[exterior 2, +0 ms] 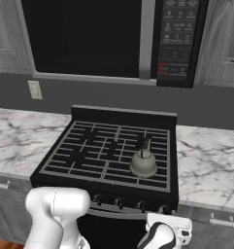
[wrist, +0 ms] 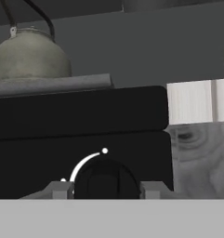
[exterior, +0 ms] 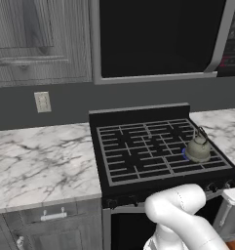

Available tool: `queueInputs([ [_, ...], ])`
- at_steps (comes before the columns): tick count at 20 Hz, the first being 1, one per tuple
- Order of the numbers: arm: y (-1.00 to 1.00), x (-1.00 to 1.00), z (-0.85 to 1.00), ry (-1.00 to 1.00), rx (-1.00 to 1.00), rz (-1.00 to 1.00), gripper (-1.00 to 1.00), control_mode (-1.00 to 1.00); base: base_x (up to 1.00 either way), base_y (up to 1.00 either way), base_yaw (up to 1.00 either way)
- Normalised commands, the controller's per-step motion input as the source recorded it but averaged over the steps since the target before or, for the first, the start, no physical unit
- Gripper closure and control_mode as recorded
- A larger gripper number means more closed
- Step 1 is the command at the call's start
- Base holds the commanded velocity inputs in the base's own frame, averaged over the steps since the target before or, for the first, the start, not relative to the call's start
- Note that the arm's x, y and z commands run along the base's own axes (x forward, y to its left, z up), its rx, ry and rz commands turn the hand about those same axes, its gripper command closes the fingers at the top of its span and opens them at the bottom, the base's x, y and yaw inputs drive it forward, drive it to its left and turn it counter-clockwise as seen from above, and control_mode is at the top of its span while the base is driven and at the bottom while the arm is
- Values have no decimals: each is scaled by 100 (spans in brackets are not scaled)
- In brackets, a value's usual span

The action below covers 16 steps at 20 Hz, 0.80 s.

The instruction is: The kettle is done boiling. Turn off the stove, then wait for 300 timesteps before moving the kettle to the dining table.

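Nearest to lens in hand view: black knob (wrist: 106, 179) on front of stove (exterior: 138, 146), flanked by gripper (wrist: 106, 190) at roughly half width, one fingertip tight against each side; contact apparent, no gap discernible.

Up at 10 o'clock from knob: kettle (wrist: 29, 56), upright on grate over front right burner, toward 4 o'clock of cooktop in both base views. Judged rigid metal, light to moderate in weight depending on fill, smooth and rounded, so poor purchase on body and presumably hot. Recommended hold: crown of thin dark arched handle (exterior 2: 146, 144), taken from above and kept level against slosh.

Hand view gives fit of fingertips on knob and white dial arc (wrist: 83, 162). Left base view adds blue flame (exterior: 186, 155) at kettle's base, so burner judged lit. Right base view adds microwave panel (exterior 2: 179, 44) at 1 o'clock. Marble counter (exterior: 41, 161) at 9 and 3 o'clock of stove.
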Motion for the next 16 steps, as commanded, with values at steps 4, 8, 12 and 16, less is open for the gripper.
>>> queueInputs([
  [4, -14, -6, -2, 6, 20, -4, 100, -100, 0, 0, 0],
  [8, -19, 0, -1, 12, 36, -4, 100, -100, 0, 0, 0],
  [12, -13, 0, -10, 11, 37, -6, 100, -100, 0, 0, 0],
  [16, -7, 0, -13, 9, 32, -8, 100, -100, 0, 0, 0],
])
